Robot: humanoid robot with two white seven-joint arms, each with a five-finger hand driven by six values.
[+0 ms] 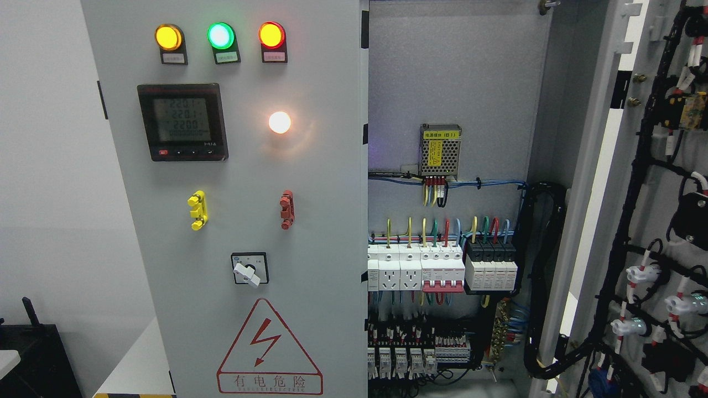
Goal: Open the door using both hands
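Observation:
A grey electrical cabinet fills the head view. Its left door [310,221] is closed and carries three lit indicator lamps [219,36], a digital meter [182,121], a glowing white lamp [279,122], a yellow handle [197,210], a red handle [286,209], a rotary switch [249,268] and a red high-voltage warning triangle [269,348]. The right door [652,210] is swung wide open, its wired inner face toward me. Neither of my hands shows in the picture.
Inside the open half sit a small power supply [440,150], rows of breakers [442,271] with coloured wires, and a black cable bundle [545,276]. A dark object [33,354] stands at the lower left beside a white wall.

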